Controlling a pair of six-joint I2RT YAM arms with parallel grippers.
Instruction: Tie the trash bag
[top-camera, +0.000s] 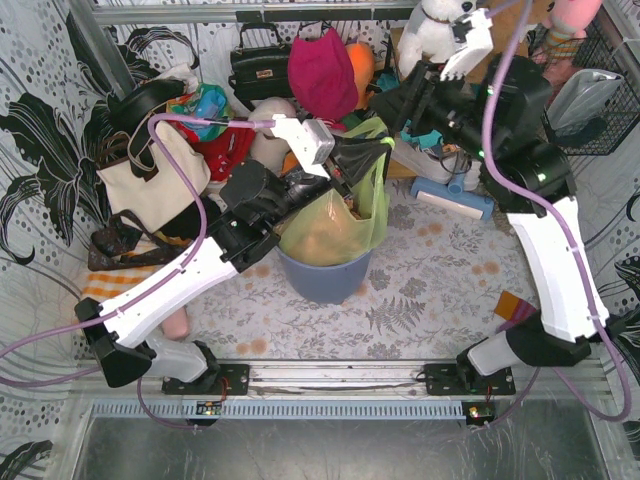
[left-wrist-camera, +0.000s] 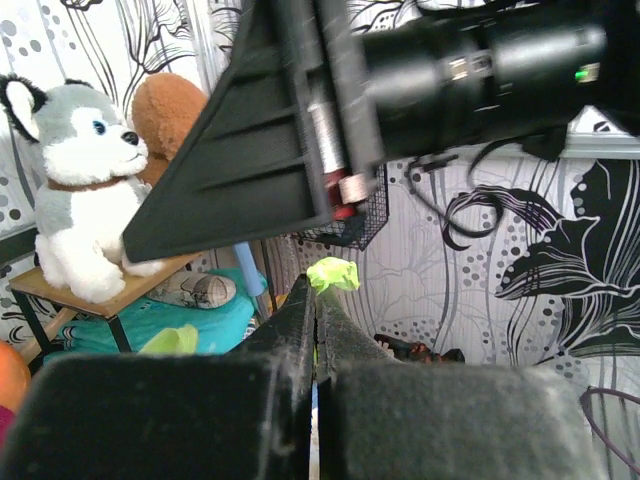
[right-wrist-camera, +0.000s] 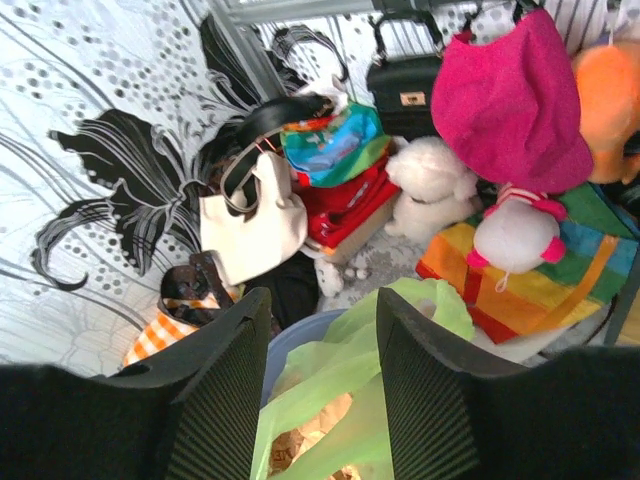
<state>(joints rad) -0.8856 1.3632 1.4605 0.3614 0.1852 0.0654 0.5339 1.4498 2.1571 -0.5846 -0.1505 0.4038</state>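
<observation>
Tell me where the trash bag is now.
Top view, centre: the trash bag sits in the blue-grey bin, right of the white tote bag.

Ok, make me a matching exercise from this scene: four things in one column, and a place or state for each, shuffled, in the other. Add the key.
Things:
1. left gripper
2. right gripper
3. trash bag
4. tote bag

Place or state:
A. cream-white, left of the bin
B. jaws apart, over green plastic
C. shut, with a scrap of green plastic at its tips
D. light green, sitting in the blue-grey bin

Pairs: 1-C, 2-B, 3-D, 4-A
</observation>
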